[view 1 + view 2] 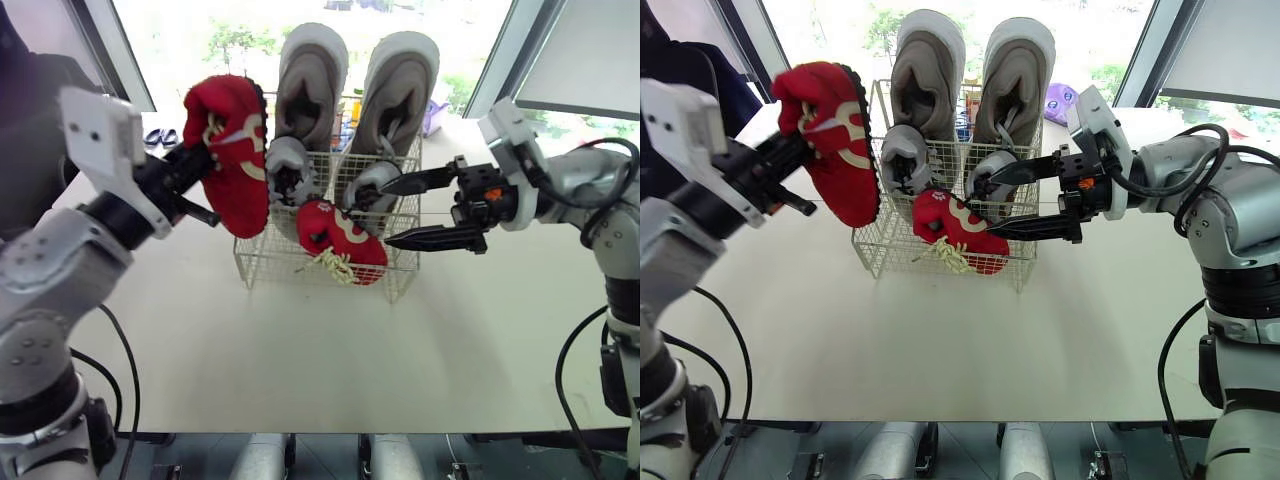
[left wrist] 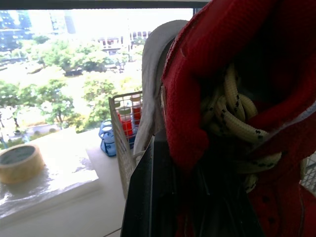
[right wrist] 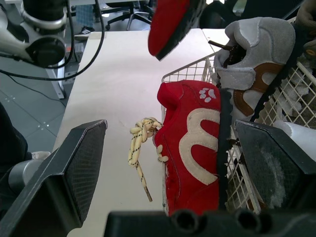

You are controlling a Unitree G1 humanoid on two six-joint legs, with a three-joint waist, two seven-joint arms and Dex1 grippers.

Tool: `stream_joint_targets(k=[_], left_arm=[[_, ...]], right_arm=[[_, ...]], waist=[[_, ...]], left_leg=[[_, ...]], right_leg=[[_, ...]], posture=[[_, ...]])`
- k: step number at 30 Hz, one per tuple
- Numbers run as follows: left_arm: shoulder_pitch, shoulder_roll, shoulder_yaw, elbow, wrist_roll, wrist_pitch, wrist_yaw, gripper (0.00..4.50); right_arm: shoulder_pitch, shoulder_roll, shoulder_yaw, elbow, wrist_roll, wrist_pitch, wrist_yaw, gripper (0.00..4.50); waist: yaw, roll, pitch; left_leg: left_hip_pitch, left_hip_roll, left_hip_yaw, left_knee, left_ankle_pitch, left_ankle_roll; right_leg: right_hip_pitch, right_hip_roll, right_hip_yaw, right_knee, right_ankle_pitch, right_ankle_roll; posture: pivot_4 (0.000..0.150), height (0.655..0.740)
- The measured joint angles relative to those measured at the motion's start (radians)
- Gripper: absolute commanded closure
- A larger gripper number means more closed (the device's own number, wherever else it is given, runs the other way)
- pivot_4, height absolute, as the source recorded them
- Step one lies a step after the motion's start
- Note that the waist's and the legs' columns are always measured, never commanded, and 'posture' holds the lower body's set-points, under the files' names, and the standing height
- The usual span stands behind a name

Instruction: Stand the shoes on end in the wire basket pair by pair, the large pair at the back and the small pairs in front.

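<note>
- Red knit fabric with cream trim makes up the raised red shoe (image 1: 232, 150). It hangs in the air just left of the wire basket (image 1: 275, 262), toe up and sole turned toward the basket.
- The left tool (image 1: 195, 185) is clamped on it at the mouth. In the left wrist view one finger runs in beside the cream laces.
- That shoe looks light and soft, so a grip on the collar will likely let it swing or fold. Pinching across the firmer heel or the sole edge should steer it better.
- The other red shoe (image 1: 340, 238) lies on its side against the basket's front wall, and its loose laces (image 3: 140, 148) hang over the basket's front.
- The right tool (image 1: 388, 212) hovers just beside that shoe with its fingers spread wide and nothing between them.
- The dangling laces could snag in the wire, so it is safer to grasp the body of the shoe than the cord.
- The large grey pair (image 1: 312, 85) stands on end at the back, and a small grey pair (image 1: 285, 165) stands in front of it.
</note>
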Motion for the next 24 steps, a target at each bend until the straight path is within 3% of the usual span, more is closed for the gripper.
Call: stream_joint_targets(k=[13, 24], left_arm=[[0.128, -0.124, -0.262, 0.099, 0.370, -0.378, -0.116, 4.43], [0.209, -0.227, -0.377, 0.216, 0.568, -0.645, -0.211, 4.43]], right_arm=[[0.015, -0.035, -0.033, -0.080, 0.046, 0.116, -0.044, 0.00], [0.124, -0.074, -0.139, -0.322, 0.302, 0.351, -0.169, 0.00]], waist=[[0.022, 0.000, 0.000], [0.026, 0.004, -0.005]], left_leg=[[0.000, 0.000, 0.000, 0.001, -0.001, 0.001], [0.003, 0.000, 0.000, 0.002, -0.001, 0.002]], right_leg=[[0.001, 0.000, -0.001, -0.001, 0.000, -0.001], [0.005, -0.001, -0.002, -0.002, 0.000, -0.001]], posture=[[0.150, 0.6563], [0.150, 0.6563]])
